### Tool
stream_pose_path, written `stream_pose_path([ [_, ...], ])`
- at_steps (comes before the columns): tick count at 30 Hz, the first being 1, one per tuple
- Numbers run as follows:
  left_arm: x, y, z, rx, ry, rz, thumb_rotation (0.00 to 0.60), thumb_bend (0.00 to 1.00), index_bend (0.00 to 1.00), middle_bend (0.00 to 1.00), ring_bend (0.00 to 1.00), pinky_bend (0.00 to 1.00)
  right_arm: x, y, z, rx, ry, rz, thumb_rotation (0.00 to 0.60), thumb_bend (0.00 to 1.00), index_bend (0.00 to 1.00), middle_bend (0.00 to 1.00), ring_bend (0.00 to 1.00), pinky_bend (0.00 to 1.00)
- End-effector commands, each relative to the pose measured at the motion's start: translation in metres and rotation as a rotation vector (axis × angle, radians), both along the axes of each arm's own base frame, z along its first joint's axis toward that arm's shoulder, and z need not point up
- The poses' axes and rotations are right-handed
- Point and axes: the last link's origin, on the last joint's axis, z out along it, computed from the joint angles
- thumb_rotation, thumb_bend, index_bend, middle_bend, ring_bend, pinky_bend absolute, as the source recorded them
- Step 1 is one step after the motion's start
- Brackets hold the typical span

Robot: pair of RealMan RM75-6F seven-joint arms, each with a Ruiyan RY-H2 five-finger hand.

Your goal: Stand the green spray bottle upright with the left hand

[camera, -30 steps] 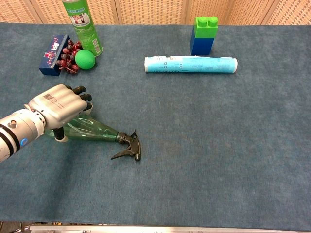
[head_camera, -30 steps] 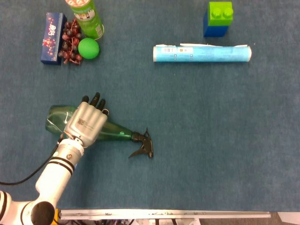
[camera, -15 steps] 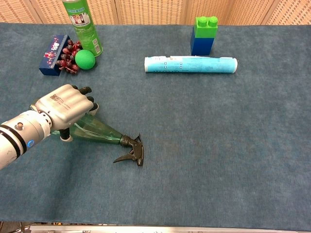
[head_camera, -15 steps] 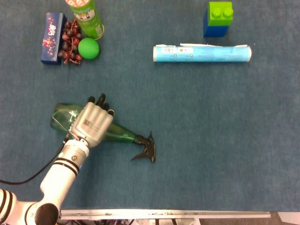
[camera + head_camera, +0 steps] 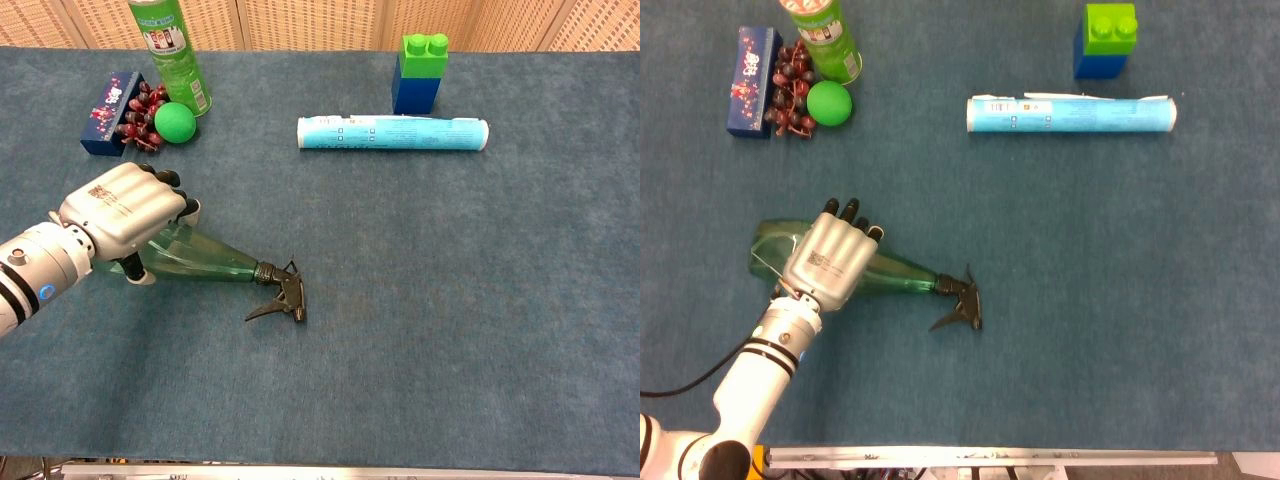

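Observation:
The green spray bottle [image 5: 902, 278] [image 5: 215, 263] is on its side over the blue cloth, its black trigger head [image 5: 960, 302] [image 5: 282, 295] pointing right. My left hand [image 5: 828, 258] [image 5: 125, 210] grips the bottle's wide body from above, fingers wrapped over it; the base end pokes out to the left of the hand. In the chest view the body end looks slightly raised while the nozzle is low near the cloth. The hand hides most of the body. My right hand is in neither view.
At the far left stand a tall green can [image 5: 825, 38], a green ball [image 5: 828, 103], dark grapes [image 5: 788, 90] and a blue box [image 5: 752, 67]. A light-blue tube [image 5: 1070, 113] lies at the back centre, with a green-and-blue block [image 5: 1106, 40] behind it.
The hand has carried the bottle a little to the right, and the trigger head has shifted right. The body end has lifted slightly in the chest view.

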Motion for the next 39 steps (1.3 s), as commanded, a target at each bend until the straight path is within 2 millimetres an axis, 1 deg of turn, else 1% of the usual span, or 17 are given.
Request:
stream_pose_path([
  [1,0.001,0.000,0.010,-0.004,-0.073,0.058,0.600,0.07,0.55,0.45,0.16,0.23,0.000,0.000,0.000,0.000,0.000,0.000,0.600,0.10,0.48,0.34,0.26,0.36],
  [6,0.001,0.006,0.027,0.008,-0.202,0.142,0.600,0.07,0.55,0.46,0.16,0.23,0.000,-0.001,0.000,0.002,0.000,0.000,0.600,0.10,0.48,0.34,0.25,0.36],
  [15,-0.006,0.017,0.050,0.001,-0.536,0.335,0.600,0.07,0.55,0.47,0.16,0.23,-0.001,-0.003,-0.001,0.007,0.001,-0.007,0.600,0.10,0.48,0.34,0.25,0.36],
  [21,-0.015,0.025,0.056,-0.076,-0.779,0.429,0.600,0.07,0.56,0.48,0.16,0.23,-0.001,-0.003,-0.001,0.010,0.002,-0.009,0.600,0.10,0.48,0.34,0.25,0.36],
  [28,-0.033,0.030,0.061,-0.111,-1.027,0.459,0.600,0.07,0.56,0.48,0.16,0.21,-0.001,-0.004,-0.001,0.010,0.000,-0.012,0.600,0.10,0.48,0.34,0.25,0.36],
  [34,-0.051,0.031,0.062,-0.123,-1.163,0.440,0.600,0.07,0.56,0.49,0.16,0.21,-0.001,-0.005,-0.001,0.013,0.001,-0.014,0.600,0.10,0.48,0.34,0.25,0.36],
  [39,-0.061,0.028,0.061,-0.136,-1.271,0.427,0.600,0.07,0.57,0.49,0.16,0.21,-0.001,-0.006,-0.003,0.018,0.005,-0.016,0.600,0.10,0.48,0.34,0.25,0.36],
])
